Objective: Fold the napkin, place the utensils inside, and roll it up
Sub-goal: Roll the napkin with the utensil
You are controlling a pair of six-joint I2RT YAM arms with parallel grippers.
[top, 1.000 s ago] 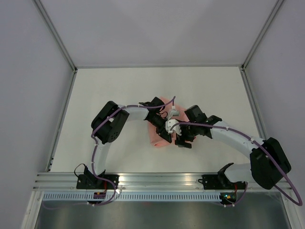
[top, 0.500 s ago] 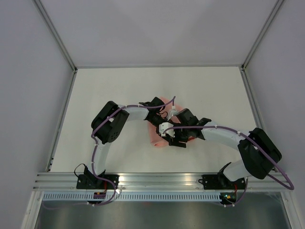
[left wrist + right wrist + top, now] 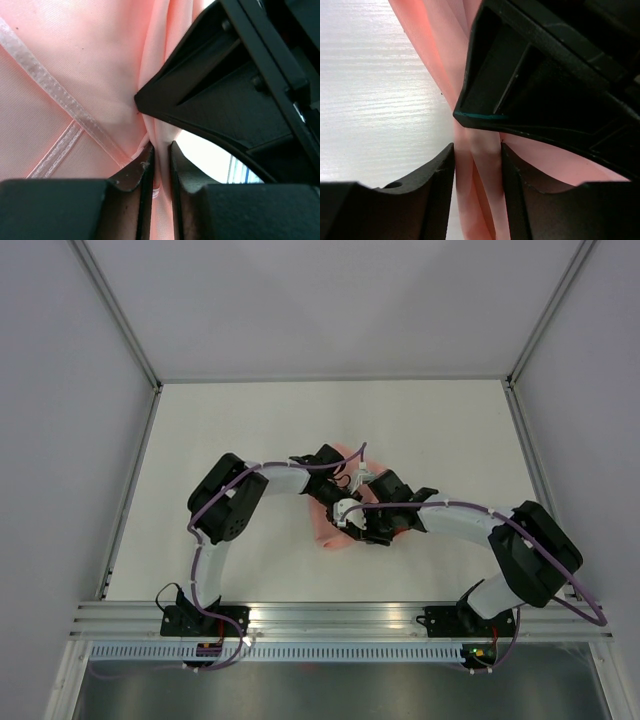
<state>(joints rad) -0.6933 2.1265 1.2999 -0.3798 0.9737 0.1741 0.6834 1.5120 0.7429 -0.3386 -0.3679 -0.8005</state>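
The salmon-pink napkin (image 3: 324, 527) lies bunched at the table's middle, mostly hidden under both grippers. My left gripper (image 3: 341, 490) is shut on a thin upright fold of the napkin (image 3: 75, 75), pinched between its fingers (image 3: 161, 167). My right gripper (image 3: 354, 526) meets it from the right. In the right wrist view its jaws (image 3: 477, 170) close on a thicker rolled fold of the napkin (image 3: 435, 45). Each gripper's black body fills the other's wrist view. No utensils show in any view.
The white table (image 3: 230, 430) is walled by grey panels with metal rails at the left (image 3: 130, 490) and right (image 3: 530, 460). The arm bases sit on the near rail (image 3: 330, 620).
My right arm has swung left and drawn in, bringing its gripper closer against the left gripper over the napkin. The left arm has hardly moved.
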